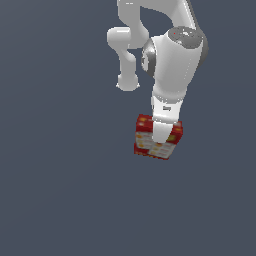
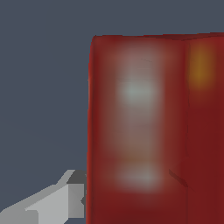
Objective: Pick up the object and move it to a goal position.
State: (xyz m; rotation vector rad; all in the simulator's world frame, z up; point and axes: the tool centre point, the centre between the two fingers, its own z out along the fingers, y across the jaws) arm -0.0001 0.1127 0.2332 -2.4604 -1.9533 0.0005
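Observation:
The object is a small red carton (image 1: pixel 145 142) with yellow-and-white printed panels; it sits just below the wrist in the exterior view. My gripper (image 1: pixel 160 138) reaches down over it, and one white finger crosses the carton's face. In the wrist view the carton (image 2: pixel 148 131) is very close and blurred and fills most of the picture. One grey finger (image 2: pixel 61 203) presses against the carton's side edge. The other finger is hidden beyond the carton. The jaws stand closed against the carton's sides.
The ground (image 1: pixel 55 190) around the carton is a plain dark grey surface. The white arm's elbow and links (image 1: pixel 127 45) rise behind the carton at the upper middle of the exterior view. No other objects show.

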